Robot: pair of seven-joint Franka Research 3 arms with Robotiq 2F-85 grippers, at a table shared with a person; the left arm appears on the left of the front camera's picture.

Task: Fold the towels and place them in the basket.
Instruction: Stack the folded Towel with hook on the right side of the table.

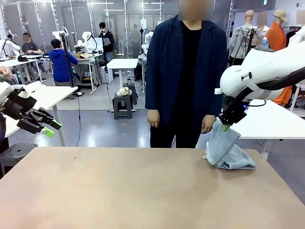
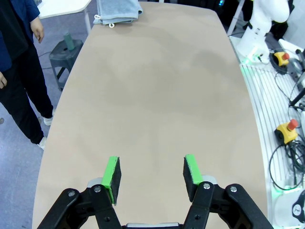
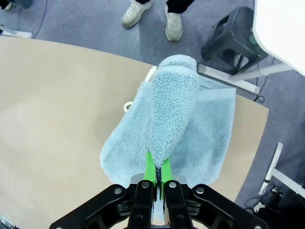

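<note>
Take the wide tan tabletop [image 1: 119, 191] as your reference: its near and middle stretches are bare, so nothing lies between you and the work. At its near left edge your left gripper [image 1: 45, 128] hangs above the surface with its green pads spread and nothing between them, seemingly kept back out of the way; its wrist camera looks down the table's length toward the far corner. Out at that far right corner, your right gripper [image 3: 156, 172] has its pads pressed together on a fold of the pale blue-grey terry towel [image 3: 171, 114], which it lifts into a hanging tube. The rest of that cloth, or a second one under it (I cannot tell which), lies rumpled on the corner, a thin white loop [image 3: 127, 106] showing at its edge. Judging by this, you are raising one edge to fold it over. Beyond the table's far edge a person in a dark jacket [image 1: 186, 76] stands, hands [image 1: 153, 118] hanging down, near the towel corner, so mind any swing there.
</note>
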